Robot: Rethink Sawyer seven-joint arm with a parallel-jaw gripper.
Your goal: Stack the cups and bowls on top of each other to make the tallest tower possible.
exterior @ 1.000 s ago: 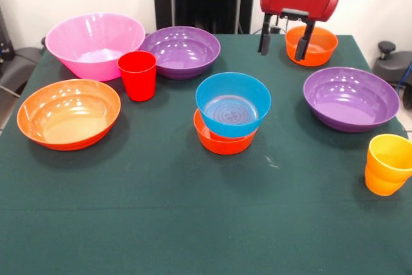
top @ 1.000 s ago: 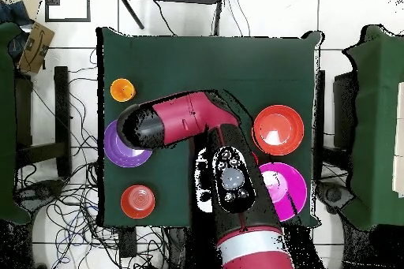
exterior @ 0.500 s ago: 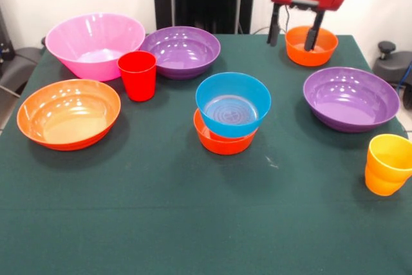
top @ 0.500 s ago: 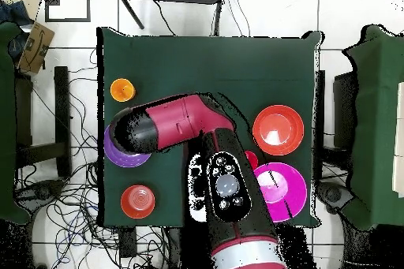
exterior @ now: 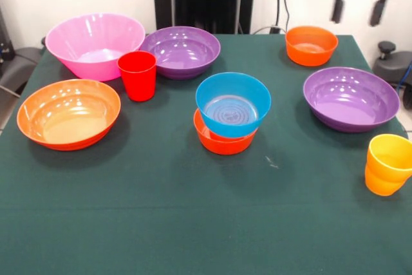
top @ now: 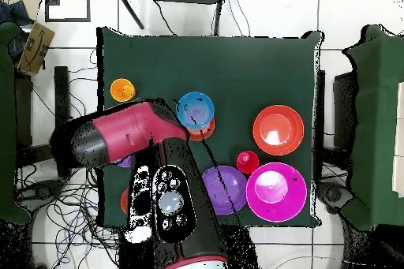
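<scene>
"Where are we on the stack?"

"Barely begun, I'd say. Taking the blue bowl (exterior: 233,104) as landmark: it sits in a small orange bowl (exterior: 222,140). Left of it stand the large orange bowl (exterior: 68,113) and the red cup (exterior: 138,75); right lie the purple bowl (exterior: 351,98) and the yellow-orange cup (exterior: 387,163)."

"And the gripper (exterior: 357,3)?"

"Above and right of the blue bowl, jaws wide apart, holding nothing. I'd need to descend on a piece."
</scene>
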